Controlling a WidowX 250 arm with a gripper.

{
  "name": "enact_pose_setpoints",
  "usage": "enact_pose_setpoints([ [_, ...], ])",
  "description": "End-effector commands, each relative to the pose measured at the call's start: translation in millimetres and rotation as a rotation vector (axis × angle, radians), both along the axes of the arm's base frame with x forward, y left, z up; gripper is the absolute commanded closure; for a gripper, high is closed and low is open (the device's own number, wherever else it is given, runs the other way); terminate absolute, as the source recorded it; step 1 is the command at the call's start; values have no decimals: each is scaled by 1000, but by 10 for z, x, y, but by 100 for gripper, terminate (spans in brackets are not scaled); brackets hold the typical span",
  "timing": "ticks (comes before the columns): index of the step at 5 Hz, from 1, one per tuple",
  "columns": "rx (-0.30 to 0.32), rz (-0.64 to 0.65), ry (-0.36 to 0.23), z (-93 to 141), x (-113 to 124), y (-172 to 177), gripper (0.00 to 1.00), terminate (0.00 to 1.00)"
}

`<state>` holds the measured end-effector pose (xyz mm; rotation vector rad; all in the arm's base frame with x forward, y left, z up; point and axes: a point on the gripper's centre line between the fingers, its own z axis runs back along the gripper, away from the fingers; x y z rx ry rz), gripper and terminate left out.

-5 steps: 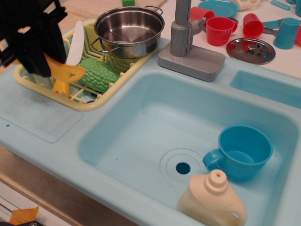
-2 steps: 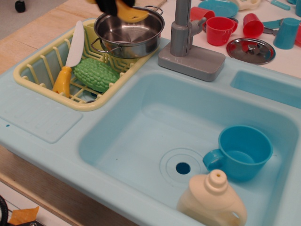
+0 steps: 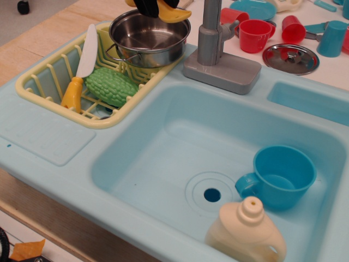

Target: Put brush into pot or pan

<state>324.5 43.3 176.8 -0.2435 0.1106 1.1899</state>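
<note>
Observation.image view: 1 arm, seen only at the top edge of the frame.
Gripper [image 3: 155,6]: black, mostly cut off by the frame; its jaws are closed on the brush.
Brush [image 3: 173,14]: yellow-orange, only its broad end shows below the black jaws, held in the air above the far rim of the pot; the bristle head cannot be seen.
Pot [image 3: 149,36]: shiny steel, upright, with wire loop handles, sitting in the far end of the rack; its inside is bare metal.
Rack [image 3: 39,90]: pale yellow dish rack on the left part of the counter.
Knife [image 3: 82,66]: white blade, yellow handle, lying in the rack beside the green vegetable [image 3: 112,87].
Faucet [image 3: 211,38]: grey, standing just right of the pot.
Sink [image 3: 163,136]: light blue basin holding a blue cup [image 3: 281,176] and a cream bottle [image 3: 248,232], which stand apart.
Lid [image 3: 290,58]: flat steel, on the counter behind the sink, near 2 red cups [image 3: 254,35].
</note>
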Motion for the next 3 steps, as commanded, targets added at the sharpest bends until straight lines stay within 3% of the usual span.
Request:
enact_pose_setpoints([
  [1,-33,-14,-29,66,46,58,0,0],
  [2,-33,-14,-29,66,46,58,0,0],
  [3,-33,-14,-29,66,46,58,0,100],
])
